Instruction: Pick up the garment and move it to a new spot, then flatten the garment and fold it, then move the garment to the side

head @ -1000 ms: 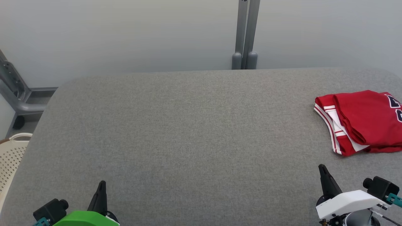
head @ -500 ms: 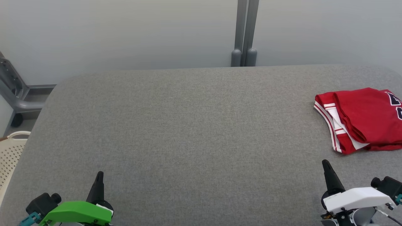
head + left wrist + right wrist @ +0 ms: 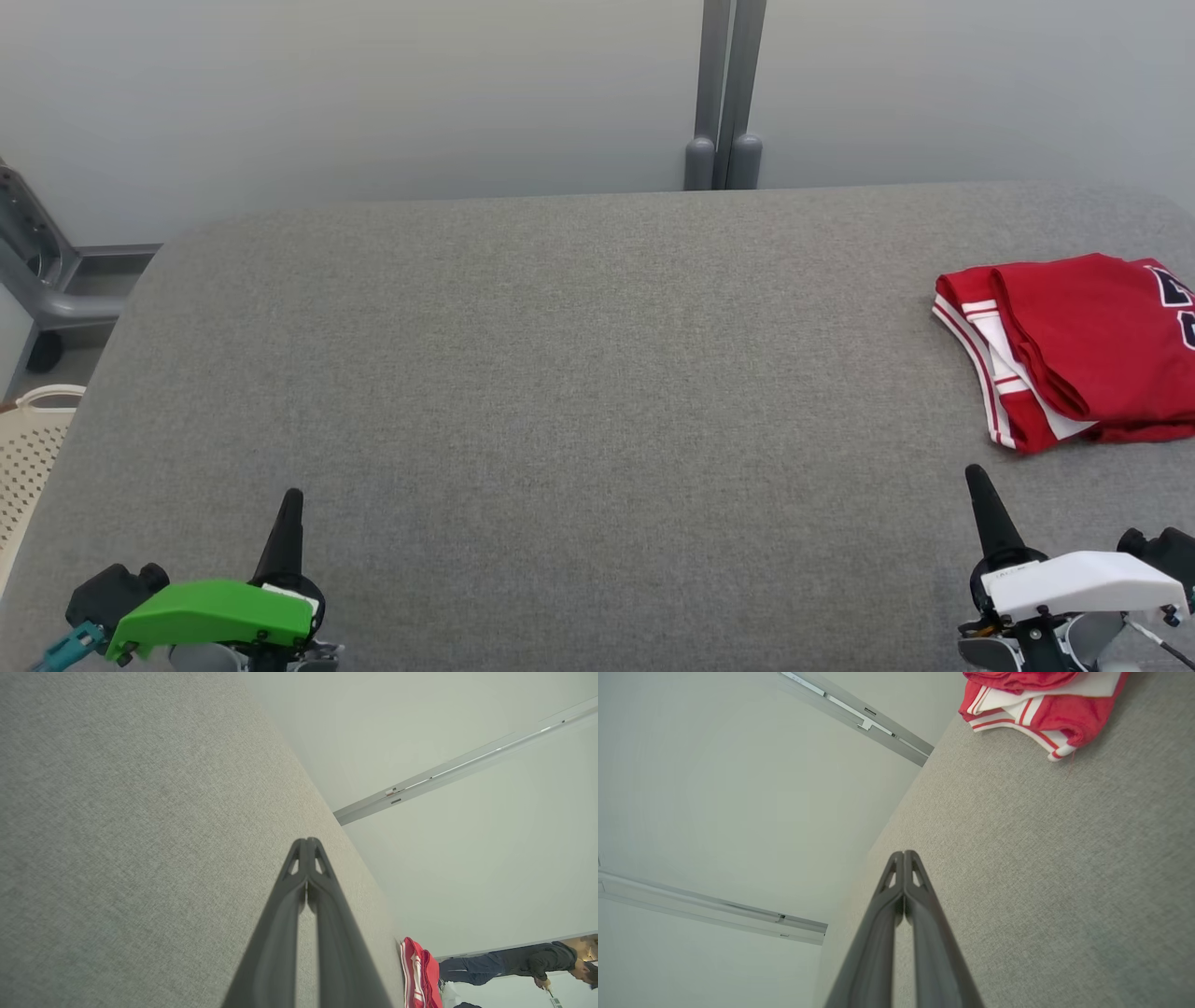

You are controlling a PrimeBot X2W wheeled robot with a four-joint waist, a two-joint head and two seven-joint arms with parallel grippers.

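The garment [image 3: 1074, 350] is a red jersey with white stripes, lying folded at the right edge of the grey table [image 3: 560, 373]; part of it runs off the head view. It appears again as the garment [image 3: 1031, 704] at the top of the right wrist view and as a red strip, the garment [image 3: 420, 975], low in the left wrist view. My left gripper [image 3: 291, 499] rests shut at the lower left, far from it. My right gripper [image 3: 976, 474] is shut just in front of the jersey, apart from it. In both wrist views the tips, left gripper [image 3: 307, 842] and right gripper [image 3: 904, 855], press together on nothing.
A cream perforated basket [image 3: 28, 448] stands off the table's left side. A grey post [image 3: 724, 93] rises behind the far edge, and a metal frame [image 3: 37, 271] at the far left. A person [image 3: 514, 963] bends beyond the table in the left wrist view.
The whole head view has shifted a little, so the camera has moved. Both grippers sit slightly higher and further apart in it. The jersey lies as before.
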